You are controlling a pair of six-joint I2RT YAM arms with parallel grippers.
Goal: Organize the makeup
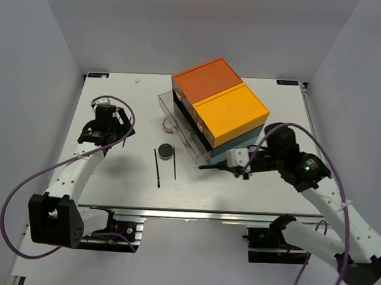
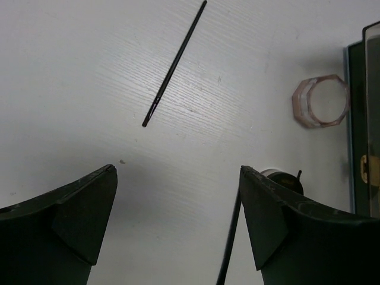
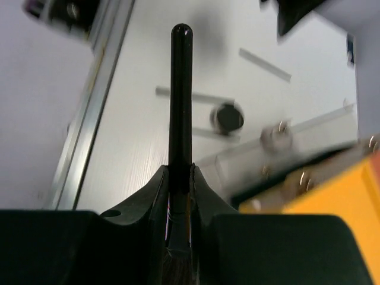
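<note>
Left end effector (image 2: 177,172) is spread wide with nothing between its fingers (image 2: 77,208), sitting over bare table (image 1: 112,177). From above it's over by the table's left edge, with the wall just past that. The room to move is ahead of it and off to its right, toward the box (image 1: 230,109).

One stick (image 2: 175,62) lies straight ahead of the open fingers, on a diagonal and well clear of them. The jar (image 2: 320,101) is ahead and to the right, close to the box edge. The compact (image 2: 282,178) peeks out just behind the right finger and is mostly hidden by it. A second stick (image 2: 228,249) runs along the inner side of that same finger, can't tell if it's touching.

Right end effector (image 3: 179,172) is pinched tight on the brush (image 3: 180,89). The handle pokes straight out past the fingertips and the bristles sit back between the fingers. It's right at the near corner of the box, just beside the clear drawer (image 1: 184,139), so that side is tight. The rail (image 3: 89,119) at the table's near edge runs along its other side. Past the handle tip there's open table, with the compact and both sticks out ahead. That wrist view is blurry, so I can't make out any finer detail.
</note>
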